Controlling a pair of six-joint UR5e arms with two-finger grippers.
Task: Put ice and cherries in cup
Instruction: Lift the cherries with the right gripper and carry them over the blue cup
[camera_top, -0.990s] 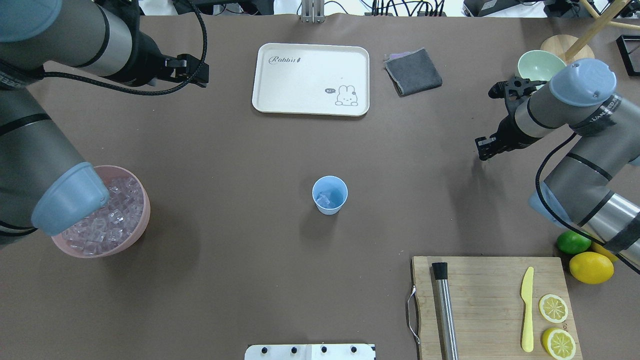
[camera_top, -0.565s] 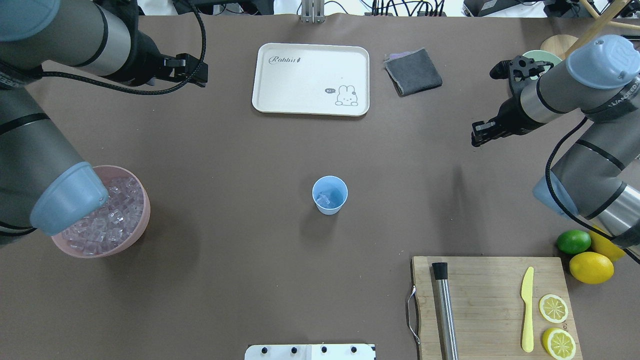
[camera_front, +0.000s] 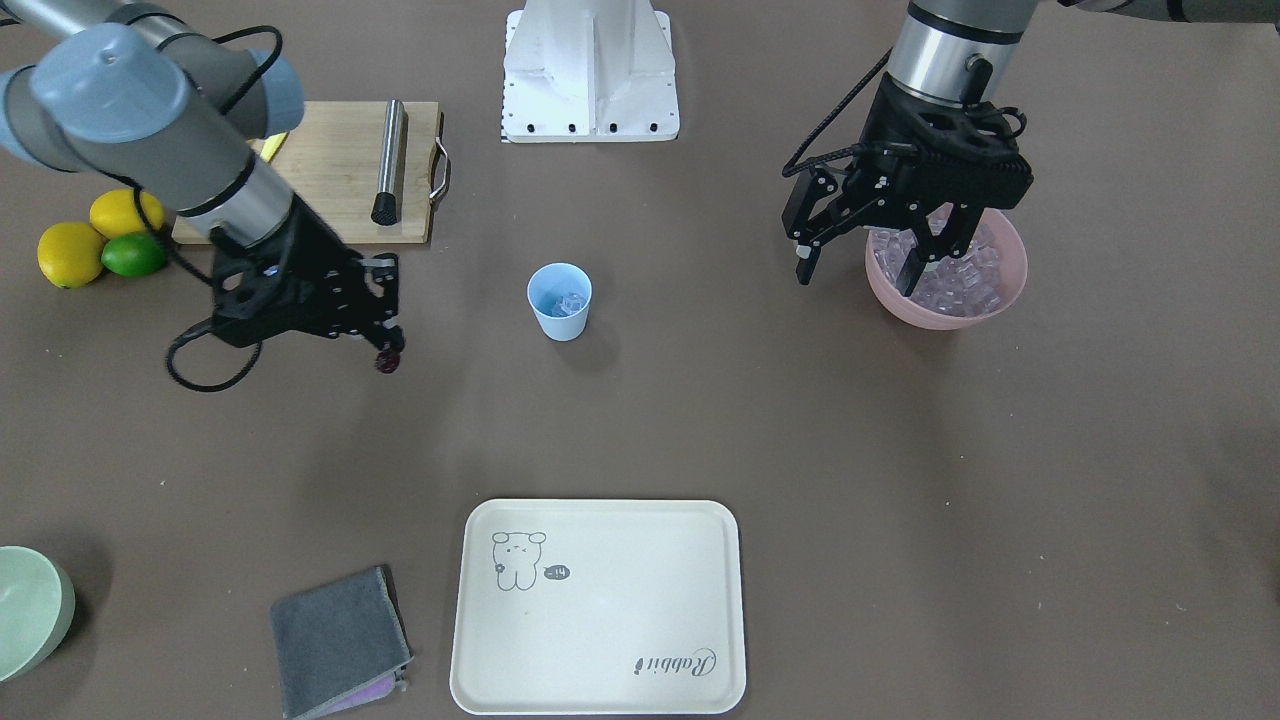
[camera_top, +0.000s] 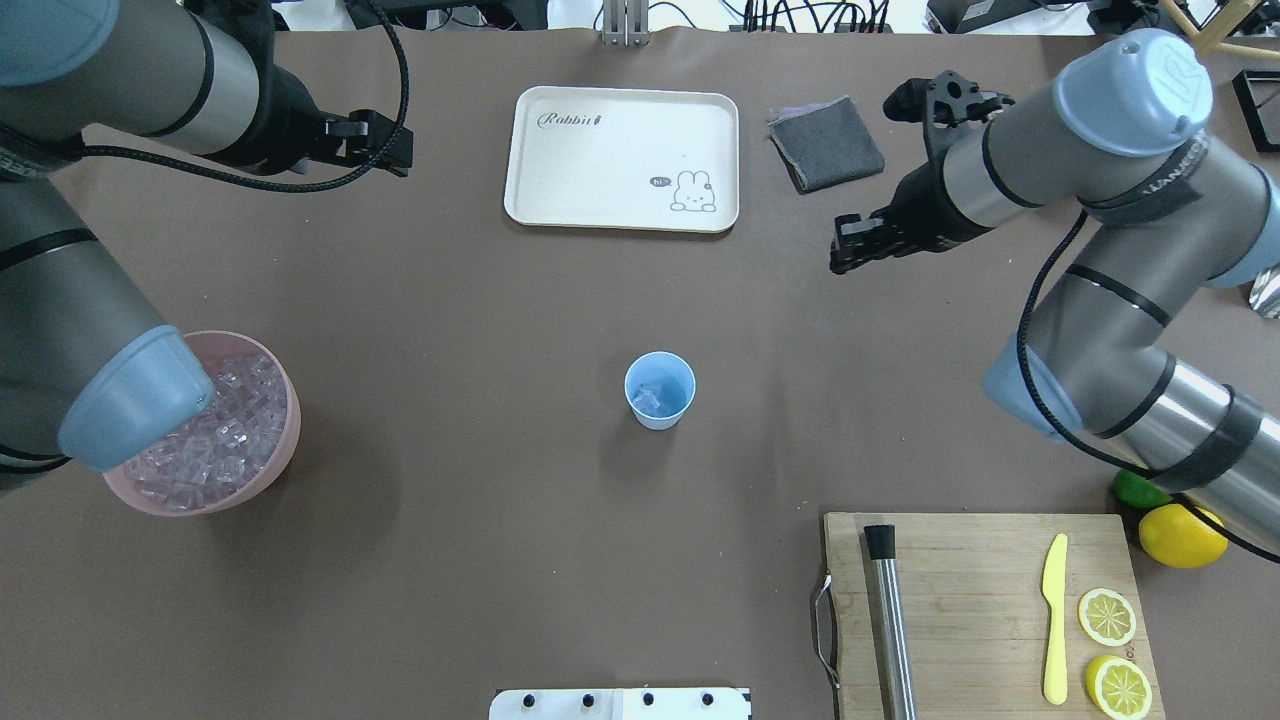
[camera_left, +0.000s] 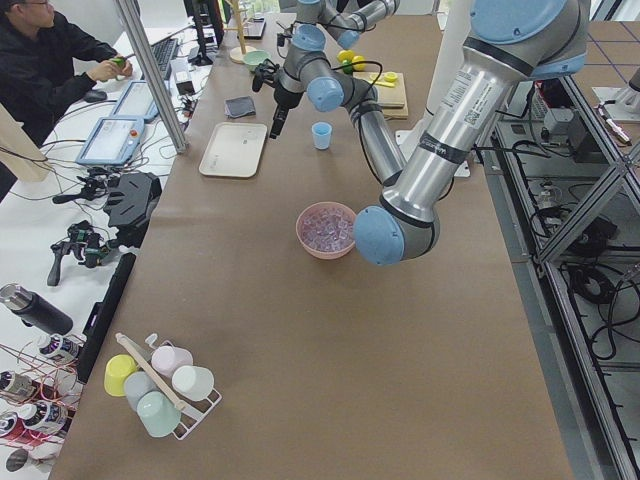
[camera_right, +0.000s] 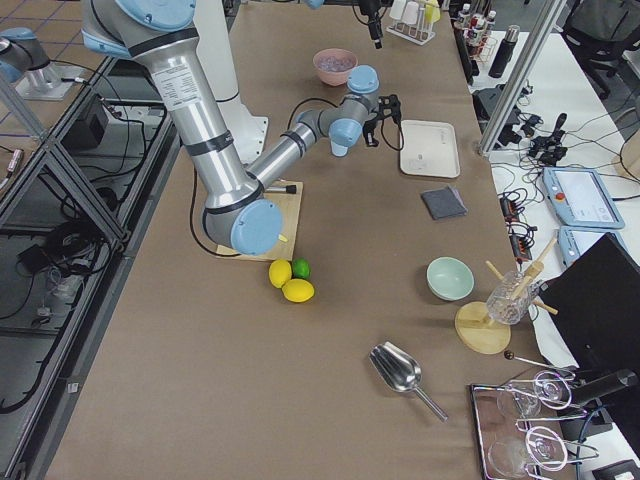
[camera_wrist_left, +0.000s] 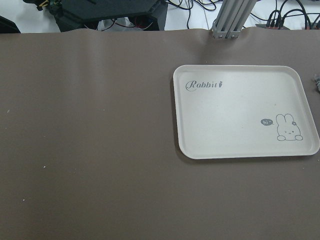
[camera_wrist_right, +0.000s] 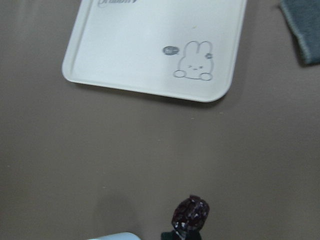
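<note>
**Front-facing, overhead and wrist views.**

- **R gripper** (camera_front: 386, 348): fingers clenched on cherries (camera_front: 389, 362). Fruit dark maroon, hanging at fingertips clear of table (camera_front: 700, 420). Same fruit at bottom edge of R wrist view, w/ a sliver of light blue rim at its lower left.
- **Cherries vs. cup** (camera_front: 560, 302): not over it. Held apart from it, toward robot's right and toward tray (camera_front: 600, 610) side.
- **Cup:** upright near table centre, w/ a few pcs of ice (camera_front: 571, 302) inside. Remaining ice heaped in pink bowl (camera_front: 945, 318) at robot's left.
- **L gripper** (camera_front: 855, 278): fingers spread wide, nothing between them, raised above table. Overlaps pink bowl's rim in front-facing view, but well apart from bowl in overhead view. L wrist view: only tray and bare table.
- **Beside tray:** folded grey cloth (camera_front: 335, 640). Pale green bowl (camera_front: 30, 610) further toward robot's right.
- **Near robot's base, right side:** cutting board (camera_front: 330, 150) w/ metal rod (camera_front: 386, 160), yellow knife (camera_top: 1055, 620) and 2 lemon halves (camera_top: 1107, 617).
- **Just beside board:** 2 whole lemons (camera_front: 70, 252) and a lime (camera_front: 133, 255), touching one another.
</note>
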